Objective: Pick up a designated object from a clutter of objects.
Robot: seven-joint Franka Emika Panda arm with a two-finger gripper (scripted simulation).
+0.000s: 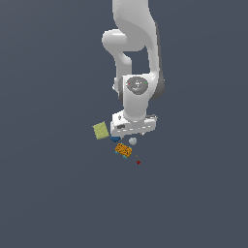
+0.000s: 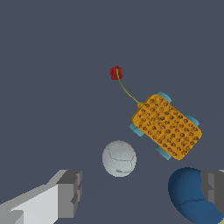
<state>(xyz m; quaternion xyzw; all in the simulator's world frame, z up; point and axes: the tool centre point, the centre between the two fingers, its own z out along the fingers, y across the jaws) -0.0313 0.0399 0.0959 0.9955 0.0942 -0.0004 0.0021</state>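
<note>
Jaws are spread wide, gripping nothing. Pale grey ball (image 2: 119,158) lies just ahead of the gap, dark blue ball (image 2: 190,197) crowding one finger.

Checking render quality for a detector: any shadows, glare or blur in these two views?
Exterior view: flat, even light, no cast shadows on the ground, soft shading on the arm; the clutter is tiny. Wrist view: sharp, no glare; the grey ball shows gentle shading, and the blue ball is cut off by the frame edge.
</note>
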